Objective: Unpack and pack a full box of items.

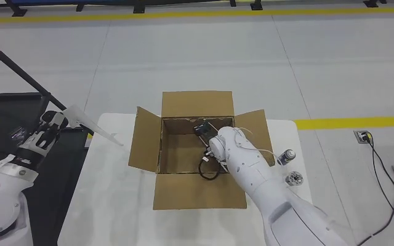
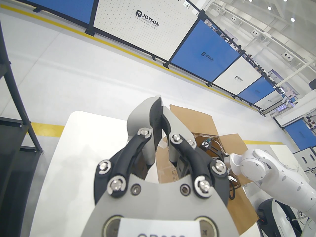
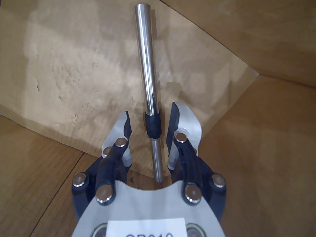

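Item 1. Cardboard box: stands in the middle of the white table, all four flaps folded outward, top open.

Item 2. Metal rod: a slim polished bar with a black band round it near one end. It lies on the brown floor inside the box, close to a corner where two walls meet.

Item 3. Right gripper: down inside the box, fingers spread apart to either side of the rod at the banded part. A gap shows on each side, so it has hold of nothing.

Item 4. Left gripper: raised over the table's left edge, well apart from the box, its dark pads pressed together (nothing between them).

Item 5. Black cable: the right arm's own, looping from its wrist over the box's near edge.

Item 6. Dark object: at the box's far wall, part of the right arm's own hand.

Item 7. Small can: upright on the table just to the right of the box's right flap.

Item 8. Round object: on the table near the can, on the side closer to the robot; its kind cannot be told.
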Action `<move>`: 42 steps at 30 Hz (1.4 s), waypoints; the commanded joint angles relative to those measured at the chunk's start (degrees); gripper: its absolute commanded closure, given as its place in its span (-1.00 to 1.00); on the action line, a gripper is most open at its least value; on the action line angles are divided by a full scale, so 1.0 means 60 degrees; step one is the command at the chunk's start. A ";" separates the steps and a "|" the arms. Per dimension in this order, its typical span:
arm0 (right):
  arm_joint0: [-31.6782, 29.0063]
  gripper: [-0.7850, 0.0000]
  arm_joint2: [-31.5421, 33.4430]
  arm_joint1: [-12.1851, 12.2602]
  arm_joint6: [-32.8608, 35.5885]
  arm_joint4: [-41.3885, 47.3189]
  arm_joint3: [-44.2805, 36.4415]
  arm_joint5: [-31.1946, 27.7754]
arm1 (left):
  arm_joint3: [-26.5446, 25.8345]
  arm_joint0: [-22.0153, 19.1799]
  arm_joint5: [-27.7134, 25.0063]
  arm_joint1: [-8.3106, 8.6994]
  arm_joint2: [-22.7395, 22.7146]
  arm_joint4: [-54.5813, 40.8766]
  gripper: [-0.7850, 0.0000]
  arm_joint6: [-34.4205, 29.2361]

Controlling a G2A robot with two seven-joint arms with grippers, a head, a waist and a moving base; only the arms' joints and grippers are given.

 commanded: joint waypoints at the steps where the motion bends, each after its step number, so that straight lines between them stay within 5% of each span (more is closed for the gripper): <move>1: 0.0001 0.16 0.0010 -0.0021 -0.0132 0.0019 0.0109 0.0002 | 0.0000 0.0000 0.0000 0.0000 0.0000 0.0000 1.00 0.0000; 24: -0.0084 0.46 0.0112 -0.0036 -0.0337 0.0144 0.0432 0.0089 | 0.0000 0.0000 0.0000 0.0000 0.0000 0.0000 1.00 0.0000; 31: -0.0084 1.00 0.0112 -0.0036 -0.0337 0.0144 0.0432 0.0089 | 0.0000 0.0000 0.0000 0.0000 0.0000 0.0000 1.00 0.0000; 42: -0.0058 1.00 0.0153 -0.0013 -0.0422 0.0183 0.0376 -0.0145 | 0.0000 0.0000 0.0000 0.0000 0.0000 0.0000 1.00 0.0000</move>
